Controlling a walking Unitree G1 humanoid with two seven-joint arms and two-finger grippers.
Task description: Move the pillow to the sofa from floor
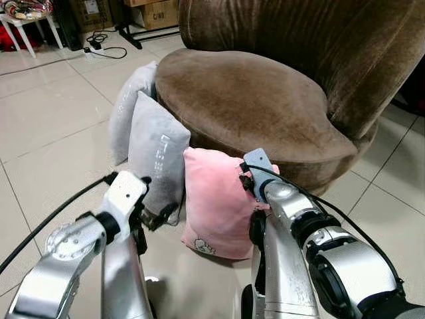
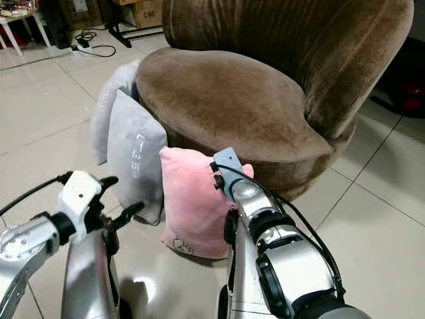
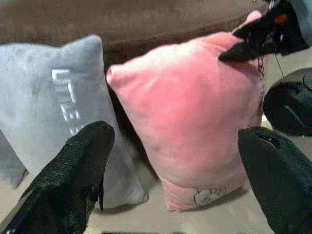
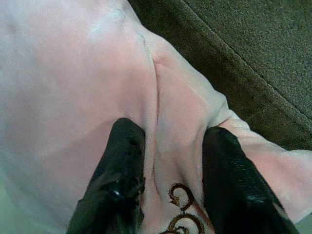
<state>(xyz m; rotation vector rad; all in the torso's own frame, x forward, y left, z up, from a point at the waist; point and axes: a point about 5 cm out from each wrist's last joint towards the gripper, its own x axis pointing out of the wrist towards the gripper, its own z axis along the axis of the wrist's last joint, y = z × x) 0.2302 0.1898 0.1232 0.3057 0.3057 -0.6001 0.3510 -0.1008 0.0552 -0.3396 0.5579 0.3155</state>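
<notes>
The pink pillow (image 1: 216,203) stands upright on the tiled floor (image 1: 46,126), leaning against the brown sofa (image 1: 265,100). The right gripper (image 4: 168,183) pinches a fold of fabric at the pillow's top corner, jaws closed on it. The left gripper (image 3: 180,170) hovers just before the pillow, jaws spread wide. Two grey pillows (image 1: 156,149) stand beside it.

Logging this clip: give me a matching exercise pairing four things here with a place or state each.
Things:
1. pink pillow
2. grey pillow
3. left claw
4. brown sofa

States:
A. open, short of the pillows
B. pinched by the right claw
C. seat bare
D. on the floor, leaning on the sofa, lettering on its face

Pairs: 1-B, 2-D, 3-A, 4-C
</notes>
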